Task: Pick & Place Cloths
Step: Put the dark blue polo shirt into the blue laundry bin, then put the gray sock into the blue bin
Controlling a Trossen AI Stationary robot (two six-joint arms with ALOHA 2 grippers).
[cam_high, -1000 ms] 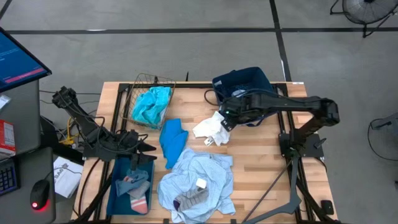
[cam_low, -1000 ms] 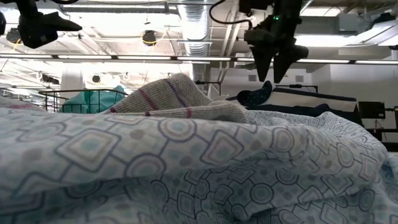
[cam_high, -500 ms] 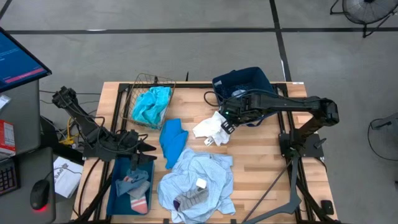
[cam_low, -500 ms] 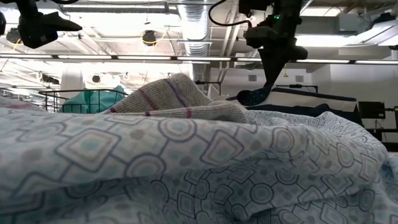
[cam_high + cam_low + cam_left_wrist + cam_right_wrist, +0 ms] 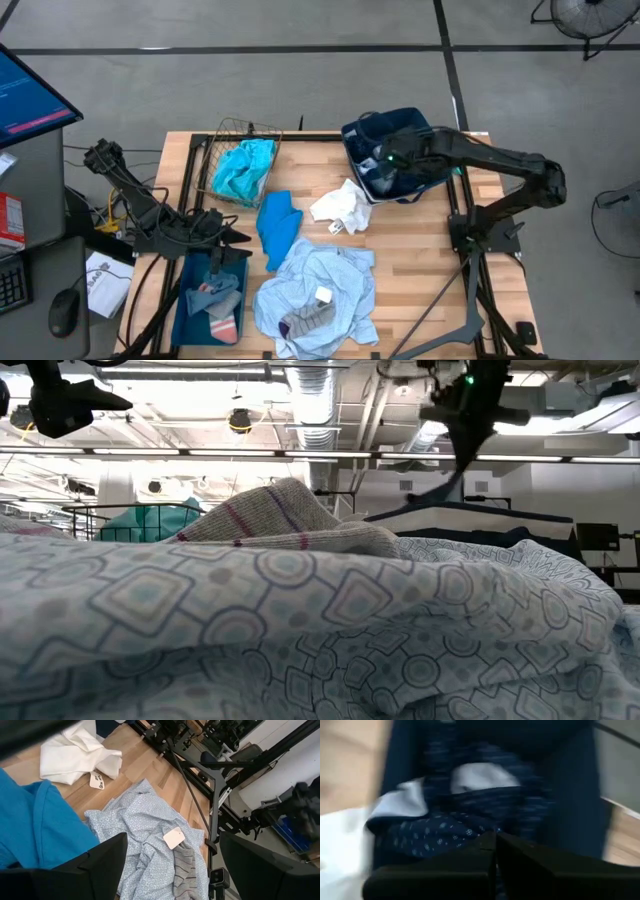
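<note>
Table (image 5: 420, 255): pale wooden slats on a dark frame, with bare wood showing along its right side. Pale blue-grey cloth (image 5: 315, 285): the largest piece, crumpled, printed with small diamonds, lying at the near edge; a striped grey sock (image 5: 305, 320) rests on it. Navy fabric bin (image 5: 440, 180): soft-walled and square, at the far right corner, holding the navy dotted cloth (image 5: 440, 832). Wire basket (image 5: 222, 150): holds the rumpled turquoise cloth (image 5: 242, 170). Teal tray (image 5: 185, 305): flat, at the near left, with small socks (image 5: 215, 300). Bright blue cloth (image 5: 277, 228) and white cloth (image 5: 340, 208): apart, mid-table. Right end effector (image 5: 495, 851): fingers pressed together, over the bin. Left end effector (image 5: 238, 238): beside the blue cloth; its finger spacing cannot be told.
</note>
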